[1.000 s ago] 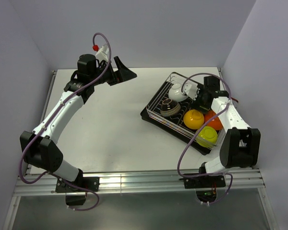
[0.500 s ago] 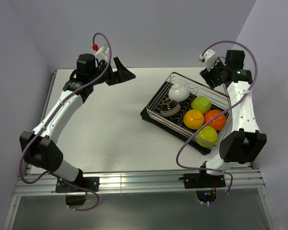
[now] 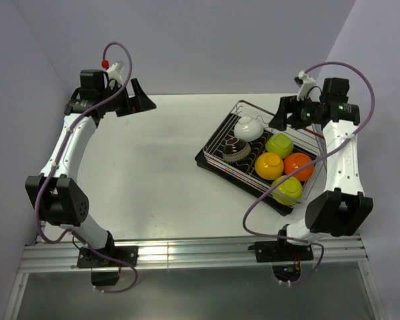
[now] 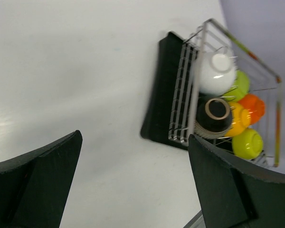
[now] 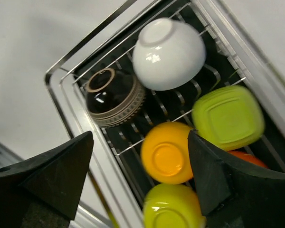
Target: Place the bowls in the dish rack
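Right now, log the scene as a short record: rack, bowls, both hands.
dish rack: right side of the table, set at an angle
bowls in rack: six: white, dark ribbed, far lime green, yellow, orange, near lime green
bowls outside rack: none visible
left hand: open, empty, far left
right hand: open, empty, above the rack's far end

White bowl (image 5: pixel 168 53), dark ribbed bowl (image 5: pixel 115 97), 2 lime bowls (image 5: pixel 228 116)
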Tool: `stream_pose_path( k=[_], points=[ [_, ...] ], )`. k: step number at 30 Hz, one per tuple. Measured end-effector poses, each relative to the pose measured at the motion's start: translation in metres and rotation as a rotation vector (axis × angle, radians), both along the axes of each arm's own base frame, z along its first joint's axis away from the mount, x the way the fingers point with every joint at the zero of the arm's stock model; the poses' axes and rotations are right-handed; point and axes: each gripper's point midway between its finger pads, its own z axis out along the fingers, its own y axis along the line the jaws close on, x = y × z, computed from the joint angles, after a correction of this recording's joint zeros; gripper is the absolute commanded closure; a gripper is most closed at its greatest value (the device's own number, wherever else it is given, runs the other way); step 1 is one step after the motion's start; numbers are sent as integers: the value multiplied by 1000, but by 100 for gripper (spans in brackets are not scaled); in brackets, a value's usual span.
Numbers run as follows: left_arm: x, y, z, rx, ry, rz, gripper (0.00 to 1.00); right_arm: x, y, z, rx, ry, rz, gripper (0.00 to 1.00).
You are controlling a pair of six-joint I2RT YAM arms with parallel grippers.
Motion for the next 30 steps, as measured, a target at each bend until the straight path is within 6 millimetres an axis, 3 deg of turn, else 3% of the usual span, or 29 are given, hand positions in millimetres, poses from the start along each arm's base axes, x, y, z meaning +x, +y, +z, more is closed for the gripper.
stream_pose_path(
  k=[2,8,14,23,30],
  points=[
    [0,18,-12,37,26,21,1,-12,8,-6,60,39,-18,1],
    [-16,51,-50,138,77,25,1,-48,25,-3,149,59,-68,0],
    [-56,75,-87,248,124,44,1,-79,29,0,140,8,-99,0],
    [-87,94,-64,358,-7,110,0,-100,28,-11,113,-6,-135,0],
    [-92,96,-52,365,-44,128,0,-104,28,-9,106,-26,-145,0]
  ],
)
